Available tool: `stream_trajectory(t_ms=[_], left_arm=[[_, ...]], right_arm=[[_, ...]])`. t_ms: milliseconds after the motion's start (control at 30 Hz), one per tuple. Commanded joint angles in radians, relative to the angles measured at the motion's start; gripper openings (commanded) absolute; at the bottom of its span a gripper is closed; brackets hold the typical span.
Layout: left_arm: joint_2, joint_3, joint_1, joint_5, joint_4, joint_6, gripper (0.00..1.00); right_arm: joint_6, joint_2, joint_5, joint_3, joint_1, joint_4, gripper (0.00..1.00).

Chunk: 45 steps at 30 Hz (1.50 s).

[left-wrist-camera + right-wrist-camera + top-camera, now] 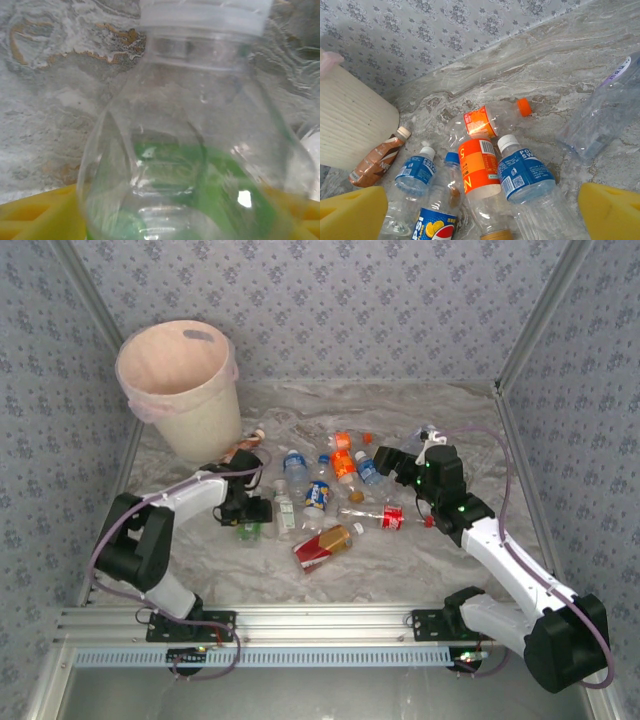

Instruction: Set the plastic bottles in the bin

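The bin [135, 390] is a cream pail with a pinkish liner, standing at the back left; its ribbed wall [350, 125] also edges the right wrist view. Several plastic bottles lie scattered mid-table. My left gripper [247, 518] [170, 220] is low on the table in front of the bin, shut on a clear green-labelled bottle [200, 125] [248, 532] that spans its yellow pads [40, 215]. My right gripper [388, 458] [481, 220] hangs open over an orange-labelled bottle [480, 167] and a blue-labelled one [525, 172], holding nothing.
A brown bottle [377, 160] lies against the bin's foot. A red-labelled bottle [320, 545] and a red-capped one [385, 517] lie nearer the front. A large clear bottle [605, 115] rests to the right. Patterned walls close off the back and sides.
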Motion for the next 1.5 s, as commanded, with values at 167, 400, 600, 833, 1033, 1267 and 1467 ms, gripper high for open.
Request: stream_trajectory(t_ms=[167, 400, 600, 833, 1033, 1267, 1467], left_arm=[[0.028, -0.033, -0.005, -0.045, 0.046, 0.003, 0.66], [-0.032, -0.058, 0.003, -0.049, 0.066, -0.006, 0.58], [-0.078, -0.070, 0.019, -0.100, 0.053, -0.034, 0.53], [-0.169, -0.067, 0.021, -0.068, 0.065, -0.046, 0.50], [-0.284, -0.046, 0.023, -0.024, 0.097, -0.045, 0.50], [-0.362, 0.004, 0.023, 0.040, 0.205, -0.056, 0.50], [-0.351, 0.074, 0.021, 0.088, 0.362, -0.077, 0.50]], right_arm=[[-0.012, 0.004, -0.002, 0.012, -0.005, 0.002, 1.00], [-0.012, 0.006, 0.002, 0.005, -0.005, 0.014, 1.00], [-0.052, 0.006, 0.004, 0.009, -0.005, 0.023, 1.00], [-0.164, 0.012, -0.043, 0.020, 0.042, 0.065, 1.00], [-0.296, 0.043, -0.079, 0.016, 0.126, 0.173, 1.00], [-0.381, 0.083, -0.099, 0.002, 0.197, 0.307, 1.00], [-0.381, 0.098, -0.086, -0.008, 0.216, 0.366, 1.00]])
